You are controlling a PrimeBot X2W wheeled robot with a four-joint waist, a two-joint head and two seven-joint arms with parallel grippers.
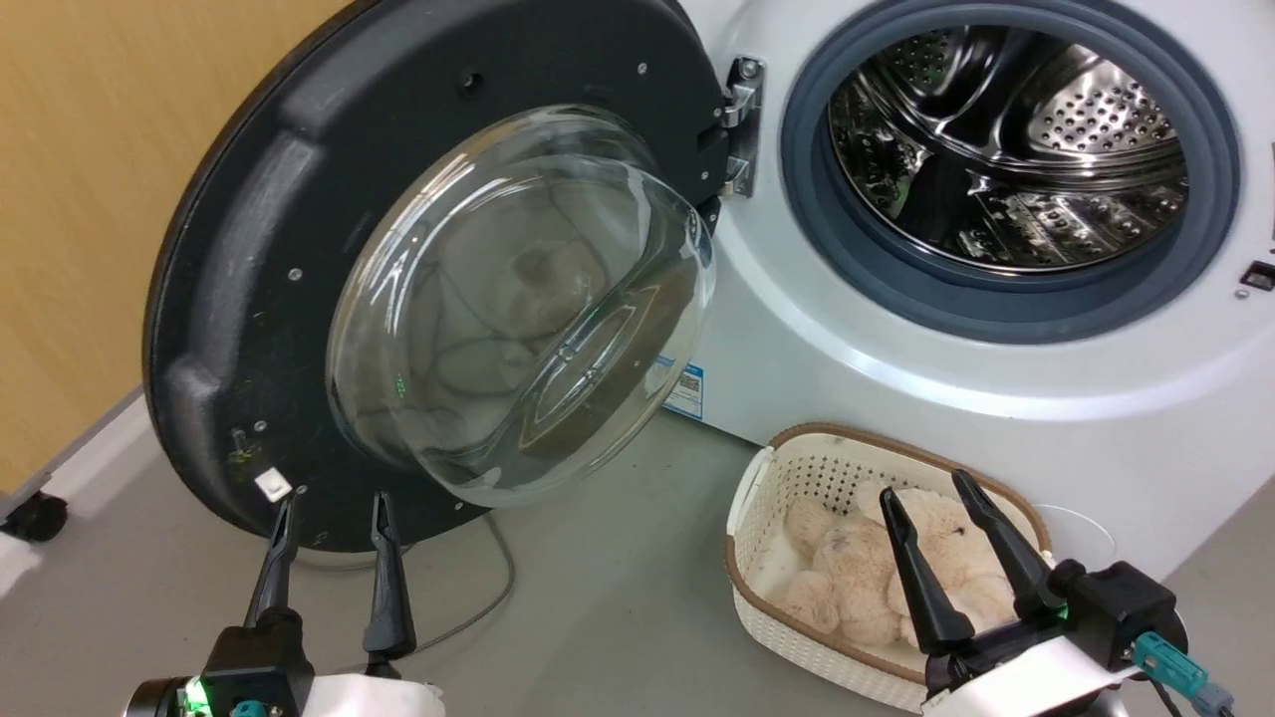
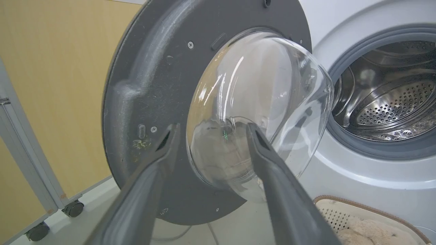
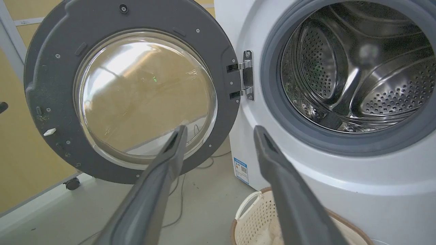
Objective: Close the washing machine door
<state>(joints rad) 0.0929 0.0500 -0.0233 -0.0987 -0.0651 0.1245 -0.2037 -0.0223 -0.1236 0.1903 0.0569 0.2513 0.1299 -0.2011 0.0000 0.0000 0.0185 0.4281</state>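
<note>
Approach looks the step in hand: the left gripper (image 1: 334, 498), parted and empty, sits just below the large round black-framed, glass-bowled washing machine door (image 1: 249, 249) — swung wide, left of the white front-loading washing machine (image 1: 847, 368). The right gripper (image 1: 921, 483), parted and empty, hovers over a cream plastic basket (image 1: 749, 498). Next: push the door's free edge rightward.

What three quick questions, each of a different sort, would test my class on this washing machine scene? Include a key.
1. True or false: the washing machine door is shut.
2. What lies in the white basket?
3. Which gripper is nearer the door? A. left gripper B. right gripper
Key: 1. False, it stands wide open. 2. A beige plush toy. 3. A.
</note>
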